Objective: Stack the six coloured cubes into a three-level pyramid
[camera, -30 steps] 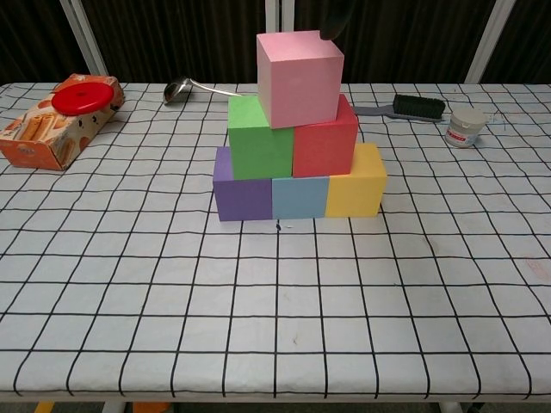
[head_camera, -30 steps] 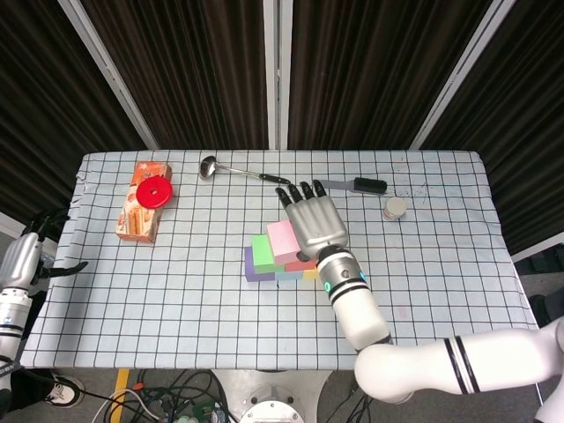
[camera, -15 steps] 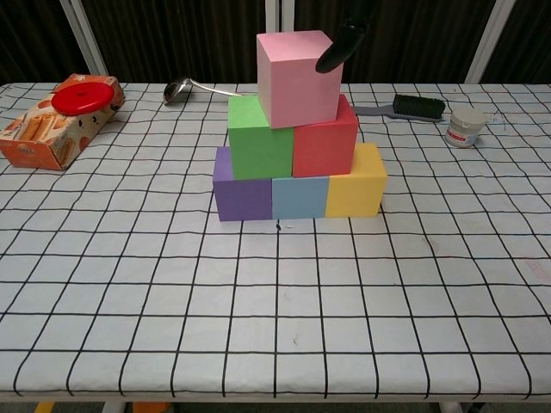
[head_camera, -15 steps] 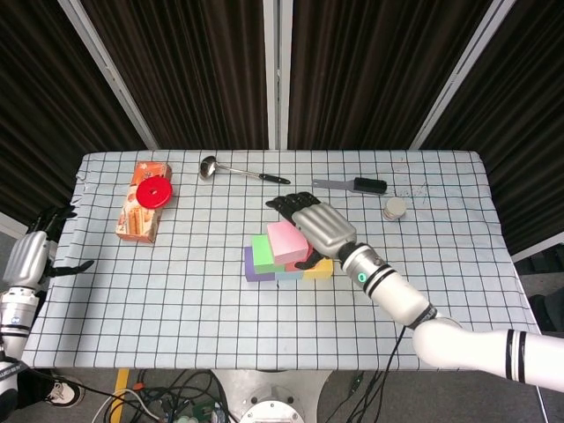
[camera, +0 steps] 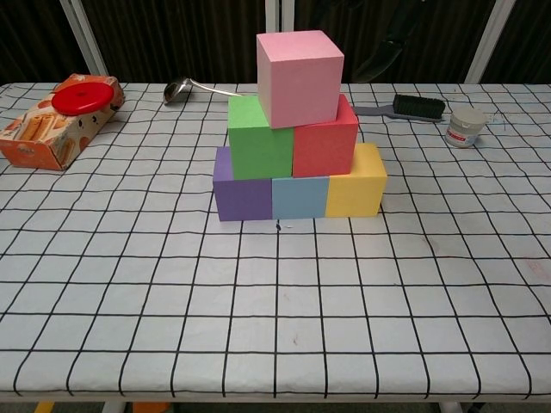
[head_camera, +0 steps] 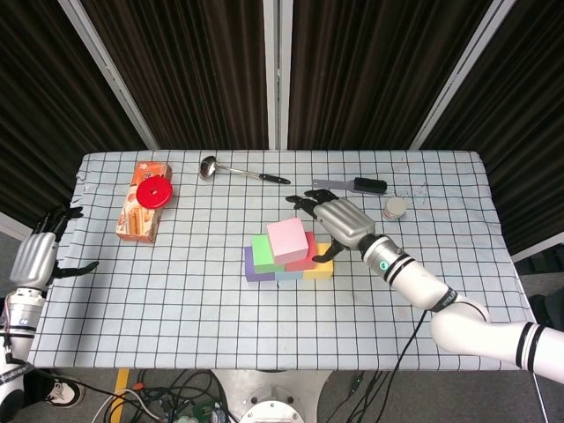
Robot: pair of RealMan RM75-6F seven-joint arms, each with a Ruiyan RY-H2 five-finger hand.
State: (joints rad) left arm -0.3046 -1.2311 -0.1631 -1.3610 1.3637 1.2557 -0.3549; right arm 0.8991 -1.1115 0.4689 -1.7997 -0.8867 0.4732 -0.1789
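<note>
Six cubes stand as a pyramid at the table's middle. Purple [camera: 242, 188], light blue [camera: 300, 196] and yellow [camera: 355, 182] form the bottom row. Green [camera: 258, 138] and red [camera: 325, 138] sit on them, and the pink cube [camera: 300, 76] rests on top, free of any hand. From above, the pink cube [head_camera: 288, 240] covers only part of the stack. My right hand [head_camera: 339, 220] hovers just right of the pyramid, fingers spread, holding nothing. My left hand [head_camera: 40, 256] hangs off the table's left edge, fingers apart and empty.
An orange snack box [head_camera: 139, 211] with a red disc [head_camera: 155, 191] on it lies at the back left. A metal ladle [head_camera: 233, 170], a black-handled brush [head_camera: 357, 185] and a small white jar [head_camera: 396, 208] lie behind the stack.
My right hand has drawn back to the right, off the pink cube, which stays on top of the stack. My left hand has shifted slightly.
</note>
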